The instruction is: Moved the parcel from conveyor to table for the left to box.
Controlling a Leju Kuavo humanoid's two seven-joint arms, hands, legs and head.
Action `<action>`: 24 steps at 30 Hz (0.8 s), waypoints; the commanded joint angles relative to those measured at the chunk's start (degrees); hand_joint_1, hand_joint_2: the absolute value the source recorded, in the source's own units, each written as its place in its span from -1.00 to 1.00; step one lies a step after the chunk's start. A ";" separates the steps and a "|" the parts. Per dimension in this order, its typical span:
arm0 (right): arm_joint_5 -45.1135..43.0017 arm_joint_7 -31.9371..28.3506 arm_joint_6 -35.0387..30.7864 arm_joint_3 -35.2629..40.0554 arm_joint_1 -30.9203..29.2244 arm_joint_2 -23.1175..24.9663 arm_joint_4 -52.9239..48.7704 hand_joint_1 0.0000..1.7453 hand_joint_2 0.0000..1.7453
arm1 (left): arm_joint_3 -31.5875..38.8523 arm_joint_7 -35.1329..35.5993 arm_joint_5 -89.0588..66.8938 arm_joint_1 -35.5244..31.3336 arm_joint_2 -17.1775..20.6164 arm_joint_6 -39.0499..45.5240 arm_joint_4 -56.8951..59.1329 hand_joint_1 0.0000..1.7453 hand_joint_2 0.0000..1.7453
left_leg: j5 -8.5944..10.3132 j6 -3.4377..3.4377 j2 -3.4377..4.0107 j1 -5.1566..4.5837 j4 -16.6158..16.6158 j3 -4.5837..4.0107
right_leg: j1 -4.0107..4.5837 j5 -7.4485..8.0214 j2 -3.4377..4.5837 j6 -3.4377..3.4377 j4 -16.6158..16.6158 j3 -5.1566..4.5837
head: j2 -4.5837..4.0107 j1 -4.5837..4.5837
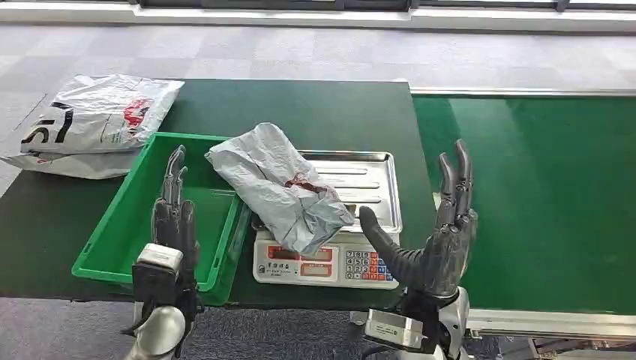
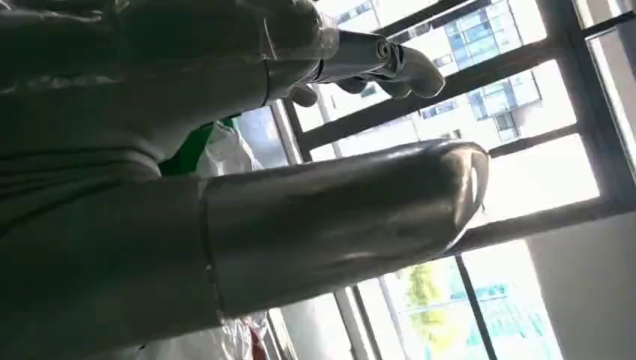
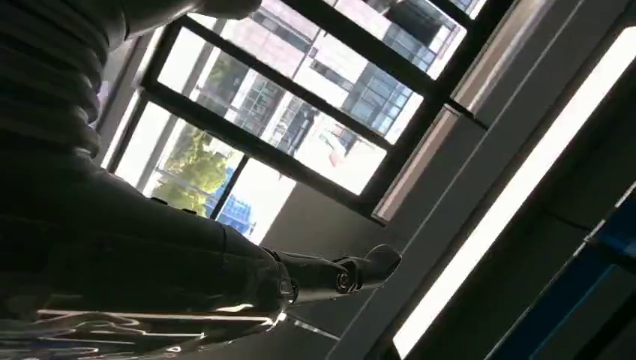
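the right hand (image 1: 439, 240) is nearest, raised at the front edge of the desk (image 1: 315, 112) with its palm turned toward the scale (image 1: 330, 240); its fingers (image 1: 456, 180) stand straight up and close side by side, the thumb sticks out apart toward the scale, and it holds nothing. in the right wrist view the hand (image 3: 112, 247) is a dark shape against bright windows, with one finger reaching out and nothing between the fingers. the left hand (image 1: 174, 217) is raised over the near part of the green box (image 1: 105, 247), fingers (image 1: 175, 169) extended upward, loosely together, and empty; in the left wrist view its thumb and fingers (image 2: 390, 60) stand apart with nothing between them.

the parcel (image 1: 281, 187) is a crumpled grey plastic mailer with a red mark near its middle. it lies slantwise on the scale's steel pan, its far end overhanging toward the green box and its near end drooping over the display. neither hand touches it. the scale sits on the dark green desk just beside the box, with the green conveyor (image 1: 540, 195) to the robot's right. a white printed bag (image 1: 97, 120) lies at the far left corner of the desk, well apart from the parcel.
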 commanded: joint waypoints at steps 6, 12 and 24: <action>-11.61 -14.00 0.13 -2.11 4.57 -2.74 -10.98 -1.00 1.00 | -7.32 10.77 -21.60 -5.00 7.56 -1.19 12.29 -1.00 -1.00 | 0.04 0.00 -0.08 -0.02 -0.07 0.08 | -0.02 -0.03 -0.04 -0.05 -0.01 0.10 | 0.00 0.02; -13.87 -10.26 0.22 -1.56 0.46 -4.39 -10.32 -1.00 1.00 | -10.77 12.92 -28.47 -7.98 8.38 -4.51 15.75 -1.00 1.00 | 0.10 0.03 -0.04 -0.01 -0.07 0.08 | -0.01 0.05 0.04 -0.04 -0.08 0.15 | 0.00 0.02; -14.52 -9.46 2.07 -2.27 -1.30 -2.50 -13.95 -1.00 1.00 | -18.30 16.54 -40.26 -16.61 8.64 -14.20 27.09 -1.00 1.00 | 0.21 -0.01 -0.26 0.02 -0.11 0.08 | 0.02 0.09 -0.14 -0.07 -0.11 0.21 | 0.00 0.02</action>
